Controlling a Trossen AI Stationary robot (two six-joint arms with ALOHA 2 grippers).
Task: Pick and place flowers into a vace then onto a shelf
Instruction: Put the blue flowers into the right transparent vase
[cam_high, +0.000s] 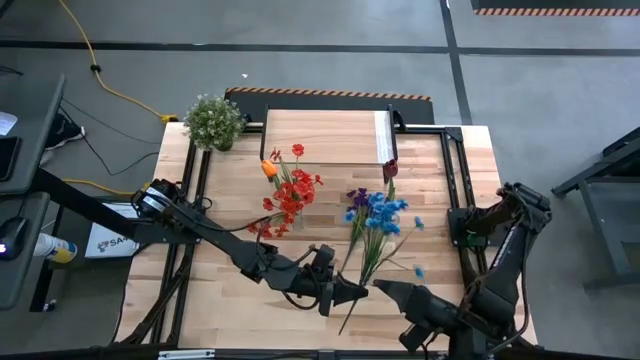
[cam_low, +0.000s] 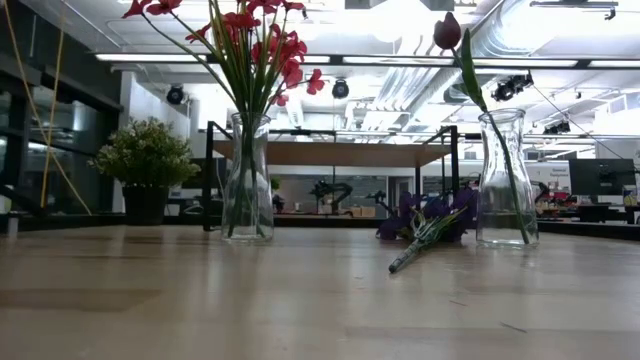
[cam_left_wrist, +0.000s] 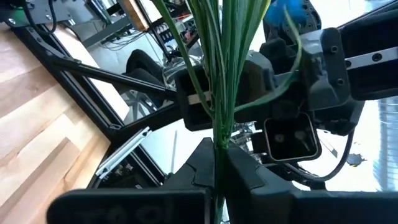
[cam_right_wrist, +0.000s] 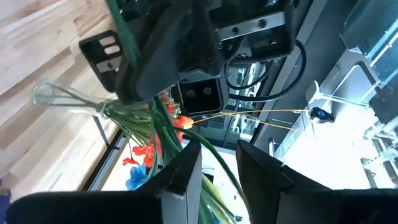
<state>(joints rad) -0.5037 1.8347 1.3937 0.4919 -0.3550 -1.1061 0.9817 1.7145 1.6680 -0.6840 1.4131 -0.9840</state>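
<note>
The left gripper is near the front of the table. Its fingers pinch the stems of the blue flowers, holding them up above the table. The red flowers already stand in a vase. The right gripper waits just beside, fingers a little apart, holding nothing. The shelf is at the back.

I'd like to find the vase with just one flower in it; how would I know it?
On the wooden table, in front of the low plank-topped shelf, stand two clear glass vases. Yours is the vase beside the purple bunch lying on the table. It holds a single dark red rosebud, while the other vase is packed with red flowers.
</note>
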